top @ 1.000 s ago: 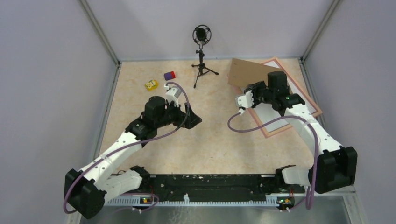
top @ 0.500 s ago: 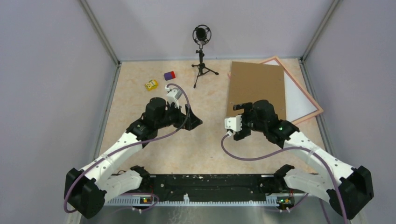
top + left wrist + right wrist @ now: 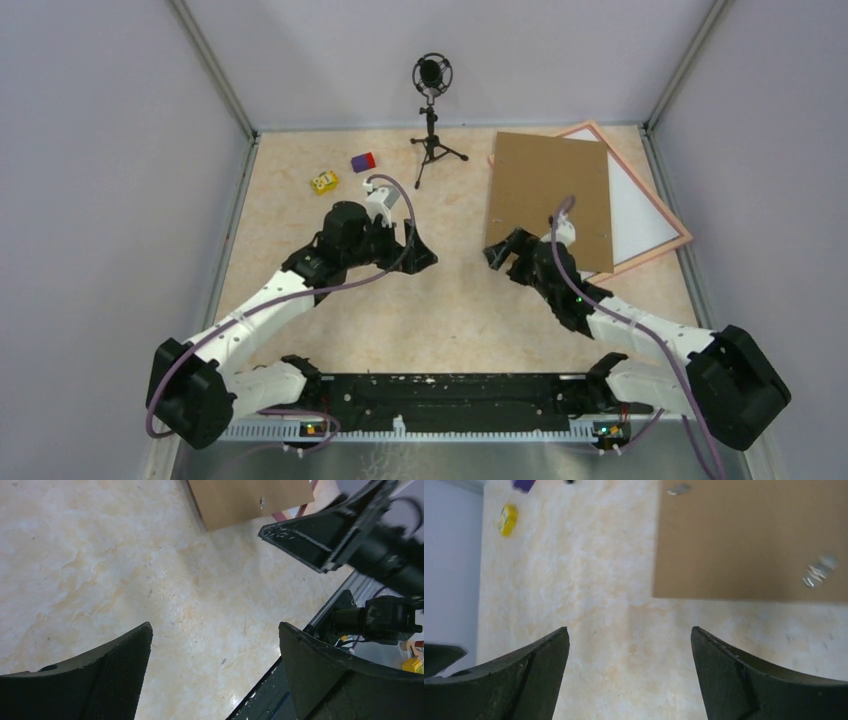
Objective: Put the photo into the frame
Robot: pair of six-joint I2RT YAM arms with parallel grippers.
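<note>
The frame (image 3: 678,232), thin with a pink border, lies flat at the back right of the table. Inside its border a white sheet (image 3: 636,205) shows, seemingly the photo lying face down; no printed picture is visible. A brown backing board (image 3: 548,198) covers the frame's left part and reaches past it. My right gripper (image 3: 503,250) hovers open and empty just off the board's near left corner; the board (image 3: 754,540) fills its wrist view's top right. My left gripper (image 3: 421,254) stands open and empty over bare table, facing the right gripper (image 3: 320,537).
A microphone on a small tripod (image 3: 432,110) stands at the back centre. A yellow block (image 3: 323,182) and a purple-and-red block (image 3: 363,161) lie at the back left. Grey walls close in the table, and a black rail (image 3: 450,390) runs along the near edge.
The right gripper let go of the brown board, which dropped from tilted to flat over the frame. That arm drew back toward the near left and opened. The left arm shifted slightly right.
</note>
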